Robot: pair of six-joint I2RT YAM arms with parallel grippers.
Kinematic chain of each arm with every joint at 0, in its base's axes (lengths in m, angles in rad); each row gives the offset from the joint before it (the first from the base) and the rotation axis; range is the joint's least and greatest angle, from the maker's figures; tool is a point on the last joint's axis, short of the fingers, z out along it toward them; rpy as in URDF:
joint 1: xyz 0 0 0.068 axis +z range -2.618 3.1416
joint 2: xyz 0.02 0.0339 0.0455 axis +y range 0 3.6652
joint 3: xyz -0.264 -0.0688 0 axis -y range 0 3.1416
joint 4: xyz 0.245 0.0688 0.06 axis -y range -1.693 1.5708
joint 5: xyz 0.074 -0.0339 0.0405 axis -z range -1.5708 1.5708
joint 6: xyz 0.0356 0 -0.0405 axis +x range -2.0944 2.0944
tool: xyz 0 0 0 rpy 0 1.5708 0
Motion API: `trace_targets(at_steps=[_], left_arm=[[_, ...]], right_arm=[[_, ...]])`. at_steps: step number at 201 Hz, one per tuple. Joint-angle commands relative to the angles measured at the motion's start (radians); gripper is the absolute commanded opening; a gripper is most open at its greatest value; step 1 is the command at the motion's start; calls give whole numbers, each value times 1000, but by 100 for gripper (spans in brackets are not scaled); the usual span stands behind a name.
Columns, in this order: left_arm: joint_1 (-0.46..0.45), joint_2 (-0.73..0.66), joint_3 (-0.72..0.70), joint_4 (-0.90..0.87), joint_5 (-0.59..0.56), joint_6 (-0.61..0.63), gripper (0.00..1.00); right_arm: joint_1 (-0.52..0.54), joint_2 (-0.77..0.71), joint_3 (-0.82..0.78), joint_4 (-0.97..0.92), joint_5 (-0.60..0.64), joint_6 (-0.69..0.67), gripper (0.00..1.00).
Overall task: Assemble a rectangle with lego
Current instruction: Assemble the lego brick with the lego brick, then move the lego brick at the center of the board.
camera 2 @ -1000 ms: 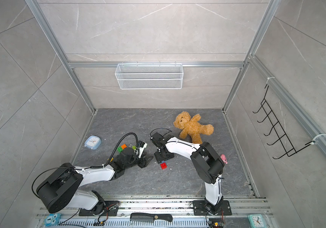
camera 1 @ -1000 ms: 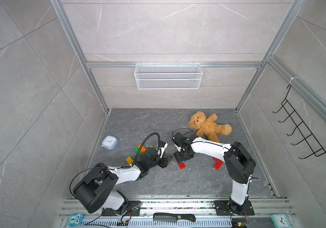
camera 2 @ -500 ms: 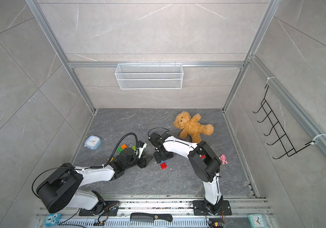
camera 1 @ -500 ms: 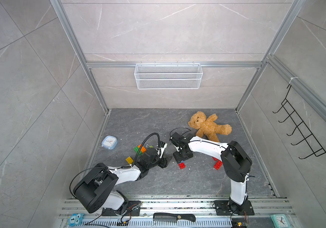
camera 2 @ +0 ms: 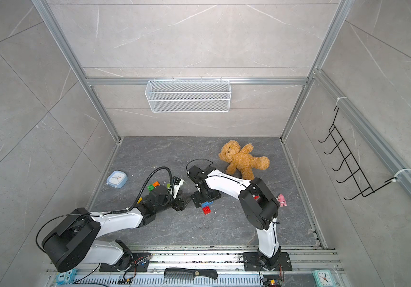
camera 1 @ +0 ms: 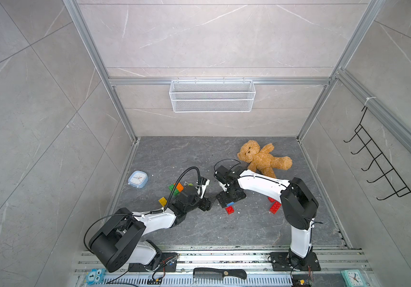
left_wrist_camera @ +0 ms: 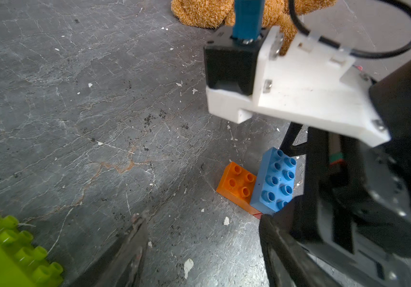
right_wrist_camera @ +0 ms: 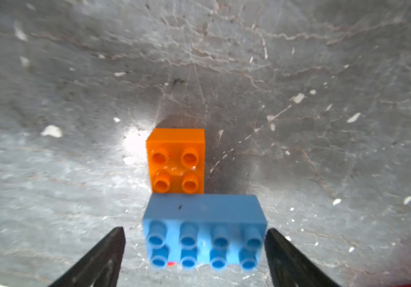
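Observation:
The lego stack lies on the floor, a blue 2x4 brick on a red brick with an orange 2x2 brick against its side. My right gripper hangs open over the blue brick, one finger on each side, a gap showing on one side. The left wrist view shows the same blue brick and orange brick. My left gripper is open and empty just left of the stack, with a lime brick beside it. Loose green and orange bricks, a yellow one and red ones lie around.
A teddy bear lies behind the right arm. A blue alarm clock sits near the left wall. A pink figurine stands right of the right arm. A wire basket hangs on the back wall, and a comb lies on the front rail.
My right gripper's jaws have spread apart and let go of the blue brick. My left gripper's jaws have widened a little. Both arms stay roughly in place.

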Motion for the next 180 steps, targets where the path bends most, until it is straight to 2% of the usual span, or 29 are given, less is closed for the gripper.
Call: trace_targets(at_steps=[1, 15, 29, 58, 81, 102, 151, 164, 180], left_arm=[[38, -96, 25, -86, -9, 53, 74], [16, -103, 84, -182, -29, 126, 80], [-55, -59, 157, -262, -60, 188, 86], [-230, 109, 316, -327, -108, 233, 87], [-318, 234, 430, -336, -112, 233, 87], [-359, 309, 502, -341, -96, 221, 87], [-375, 346, 506, -316, -86, 211, 87], [-374, 341, 496, -317, -99, 218, 87], [-374, 335, 487, -320, -108, 224, 87]], right_arm=[[-114, -232, -114, 55, -54, 61, 89], [-231, -350, -260, 125, -40, 116, 87], [-349, -431, -372, 135, 4, 154, 85], [-513, -505, -485, 129, 145, 204, 84], [-625, -484, -531, 174, 121, 195, 85], [-704, -451, -569, 233, 50, 193, 85], [-706, -400, -678, 361, -113, 292, 78], [-668, -412, -705, 384, -138, 340, 75], [-572, -426, -703, 387, -126, 398, 74]])
